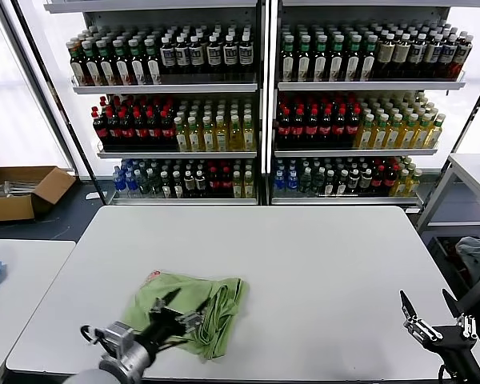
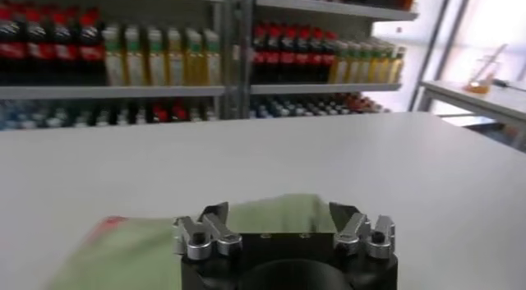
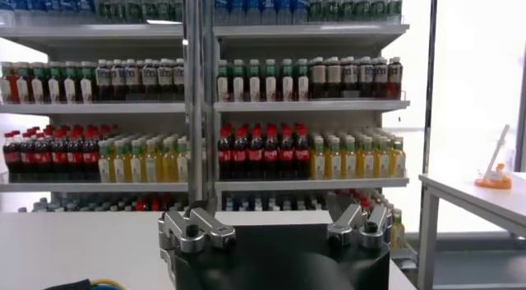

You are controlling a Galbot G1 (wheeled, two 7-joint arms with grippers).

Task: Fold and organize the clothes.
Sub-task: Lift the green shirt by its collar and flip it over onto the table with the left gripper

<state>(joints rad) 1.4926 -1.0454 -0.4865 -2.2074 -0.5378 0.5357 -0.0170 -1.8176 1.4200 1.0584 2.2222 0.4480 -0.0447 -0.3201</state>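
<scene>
**A:** Where is the shirt sitting, and why there?

**B:** The light green soft cotton short-sleeved shirt point(image 1: 194, 310) is lying as a folded bundle on the wide white desk point(image 1: 320, 272), near the front edge on my left side. A bit of red print is showing at its far left corner. I judge that spot is keeping it within easy reach of my left arm.

**A:** What is your left tool doing?

**B:** My left tool point(image 1: 176, 310) is hovering over the near part of the shirt with its jaws spread wide and nothing between them. In the left wrist view the green cloth is showing just past the spread fingertips point(image 2: 215, 216), so I am gripping nothing. I am reading this as a release, with the fold left to rest on its own.

**A:** And the right?

**B:** My right tool point(image 1: 434, 314) is waiting at the front right corner of the desk, well apart from the shirt, jaws wide and empty. I judge it is staying clear of the left arm's work.

**A:** Is the folding finishing?

**B:** The bundle is looking compact but slightly rumpled, so perhaps nearly.
</scene>
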